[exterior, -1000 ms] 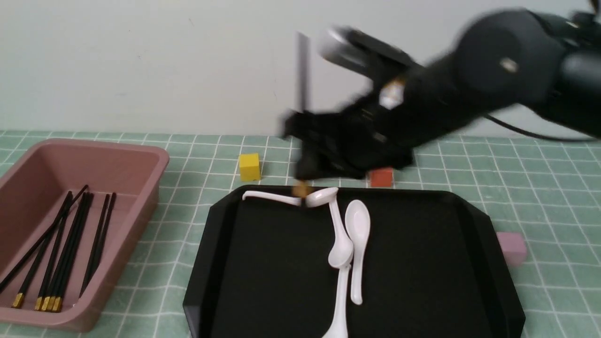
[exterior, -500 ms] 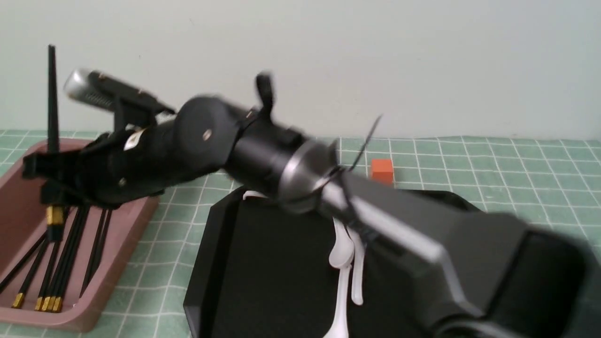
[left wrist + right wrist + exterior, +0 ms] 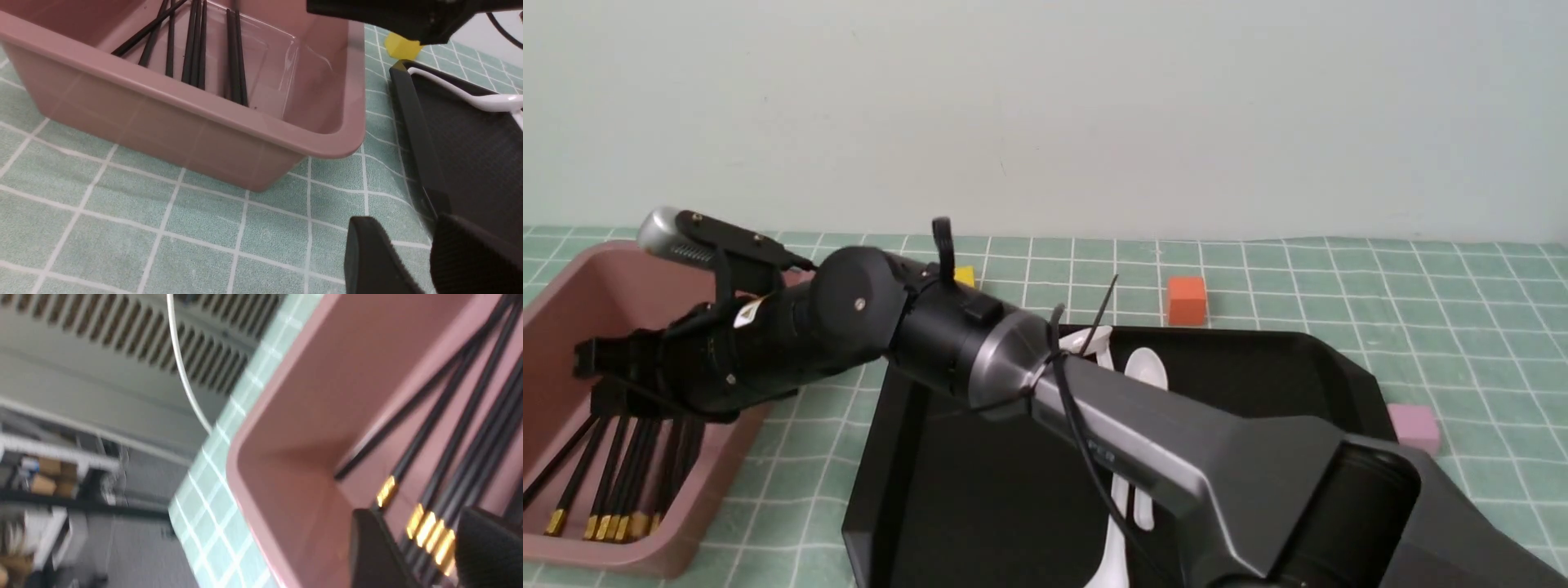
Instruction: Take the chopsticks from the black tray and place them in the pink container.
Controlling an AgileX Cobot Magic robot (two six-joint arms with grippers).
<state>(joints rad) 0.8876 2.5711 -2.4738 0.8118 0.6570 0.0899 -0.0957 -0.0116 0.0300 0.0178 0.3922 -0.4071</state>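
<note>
Chopsticks lie in a loose bundle on the floor of the pink container, their gold ends toward the robot's side; one stick lies slanted beside the others. The container stands on the green gridded table to the left of the black tray, with a strip of table between them. The right tool hangs inside the container just above the sticks, its fingers about half open and gripping nothing; its arm reaches across the tray. The left tool sits low over the table near the tray's edge, fingers a little apart and empty. White spoons lie in the tray; a yellow cube, an orange cube and a pale pink cube stand around it.
</note>
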